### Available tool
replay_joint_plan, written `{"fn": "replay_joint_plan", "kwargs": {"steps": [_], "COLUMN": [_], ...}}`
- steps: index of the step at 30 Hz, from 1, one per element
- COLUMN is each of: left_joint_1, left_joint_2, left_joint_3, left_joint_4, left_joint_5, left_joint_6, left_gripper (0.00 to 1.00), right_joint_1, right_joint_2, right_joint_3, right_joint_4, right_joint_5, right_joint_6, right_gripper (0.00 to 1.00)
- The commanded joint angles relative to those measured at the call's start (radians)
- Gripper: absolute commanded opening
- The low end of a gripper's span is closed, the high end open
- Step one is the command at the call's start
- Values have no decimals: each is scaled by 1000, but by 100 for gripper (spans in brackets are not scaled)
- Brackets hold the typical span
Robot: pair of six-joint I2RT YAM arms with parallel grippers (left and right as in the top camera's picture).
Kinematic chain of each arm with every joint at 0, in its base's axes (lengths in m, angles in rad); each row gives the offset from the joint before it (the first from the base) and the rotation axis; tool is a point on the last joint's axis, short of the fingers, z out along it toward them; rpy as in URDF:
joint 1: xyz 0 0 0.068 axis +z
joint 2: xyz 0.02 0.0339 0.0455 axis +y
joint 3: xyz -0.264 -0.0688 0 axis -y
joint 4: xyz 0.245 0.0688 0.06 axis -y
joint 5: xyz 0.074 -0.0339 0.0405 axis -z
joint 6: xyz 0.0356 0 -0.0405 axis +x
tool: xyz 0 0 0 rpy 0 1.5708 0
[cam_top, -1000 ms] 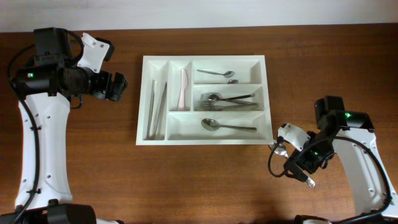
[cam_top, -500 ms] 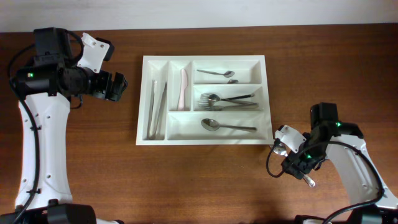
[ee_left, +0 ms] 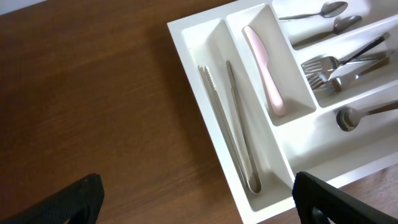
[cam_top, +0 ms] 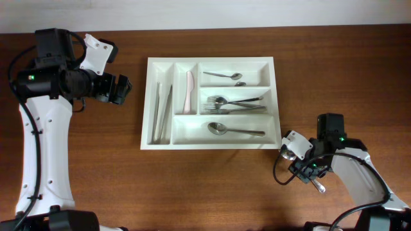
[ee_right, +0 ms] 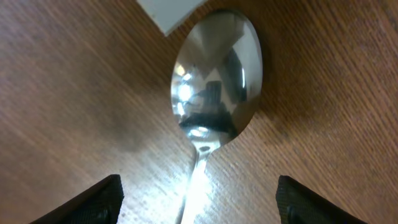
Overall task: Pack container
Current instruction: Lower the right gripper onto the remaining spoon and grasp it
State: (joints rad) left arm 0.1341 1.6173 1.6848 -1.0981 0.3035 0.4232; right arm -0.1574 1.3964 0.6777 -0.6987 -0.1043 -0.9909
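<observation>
The container, a white five-compartment cutlery tray [cam_top: 186,131], lies mid-table. It holds metal tongs [cam_top: 160,112], a pink knife [cam_top: 189,92], two small spoons [cam_top: 221,76], forks [cam_top: 234,102] and a large spoon [cam_top: 234,130]. A loose steel spoon [ee_right: 217,74] lies on the table by the tray's near right corner [ee_right: 168,12]. Its handle end shows in the overhead view [cam_top: 319,187]. My right gripper [ee_right: 199,205] is open, low over the table, with a finger on each side of the spoon's handle. My left gripper [ee_left: 199,205] is open and empty, left of the tray [ee_left: 205,118].
The brown wooden table [cam_top: 212,186] surrounds the tray on all sides. The left arm [cam_top: 38,141] stands along the left edge and the right arm [cam_top: 359,179] at the near right. A white wall strip runs along the far edge.
My right arm has shifted left and settled lower over the loose spoon. The left arm and the tray's contents have not moved.
</observation>
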Motion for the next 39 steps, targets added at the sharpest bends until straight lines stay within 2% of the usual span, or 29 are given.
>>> {"fn": "replay_joint_plan", "kwargs": {"steps": [1,14,21,36,39], "left_joint_1": [0,0,0,0,0], "left_joint_2": [-24,-24,-24,-24,-24], "left_joint_3": [4,4,4,4,4], "left_joint_4": [1,1,1,1,1], "left_joint_5": [11,11,11,11,11], "left_joint_6": [13,13,13,13,13], "left_gripper": [99,99,99,99,99], "right_joint_1": [-8,-8,-8,-8,-8], "right_joint_2": [24,151,152,152,152], "right_joint_3": [-32,-37,-37,-37,-37], "right_joint_4": [21,93,102,101,101], "right_joint_5": [4,-21,-42,-46,-46], "right_joint_6": [1,2,1,2,2], "right_gripper": [79,72,48,18,10]}}
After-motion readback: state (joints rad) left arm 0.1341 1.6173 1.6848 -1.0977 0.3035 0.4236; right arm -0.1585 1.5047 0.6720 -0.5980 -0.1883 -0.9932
